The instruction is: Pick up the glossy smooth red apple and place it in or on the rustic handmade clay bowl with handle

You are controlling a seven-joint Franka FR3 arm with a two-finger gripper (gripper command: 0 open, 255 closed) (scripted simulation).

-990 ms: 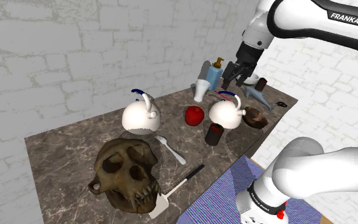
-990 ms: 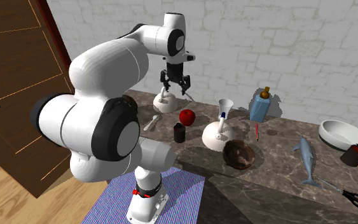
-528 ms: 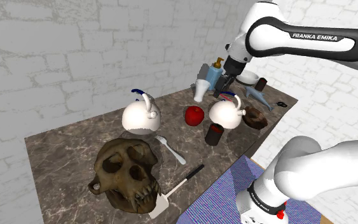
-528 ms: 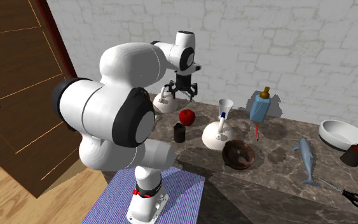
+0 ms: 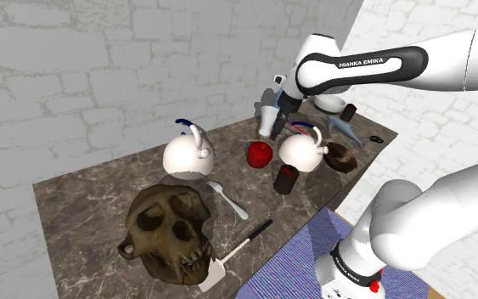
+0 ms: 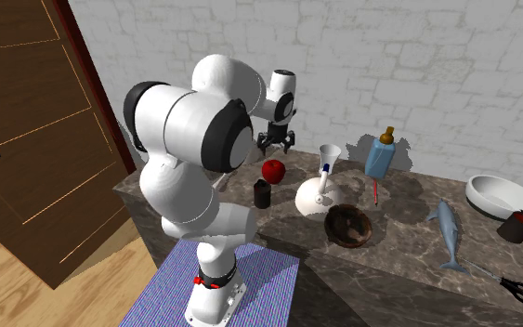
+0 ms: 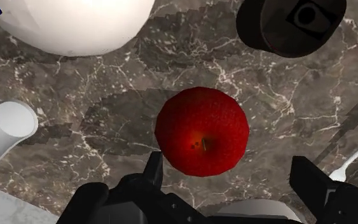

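We see the gripper (image 7: 231, 173) spread wide above the red apple (image 7: 201, 130), holding nothing. The brown bowl (image 5: 340, 157) sits right of centre in the shoulder view.

Bare marble (image 7: 285, 95) rings the apple (image 7: 201, 130), hemmed by kettle (image 7: 75, 25), cup (image 7: 289, 25) and vase (image 7: 2, 130).

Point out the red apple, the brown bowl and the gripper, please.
red apple (image 7: 201, 140), wrist view, middle of skin.
brown bowl (image 6: 345, 224), second exterior view, inner wall.
gripper (image 6: 277, 148), second exterior view, midway between fingertips.
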